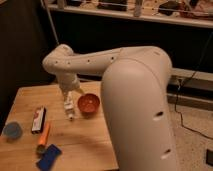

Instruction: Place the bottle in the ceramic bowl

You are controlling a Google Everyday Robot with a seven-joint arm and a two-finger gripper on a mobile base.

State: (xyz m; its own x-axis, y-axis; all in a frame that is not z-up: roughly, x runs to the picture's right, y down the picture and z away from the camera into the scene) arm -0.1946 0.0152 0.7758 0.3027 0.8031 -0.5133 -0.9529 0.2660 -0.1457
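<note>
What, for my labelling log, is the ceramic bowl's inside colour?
Orange-red, camera view; gripper at the bottle, left of bowl.
</note>
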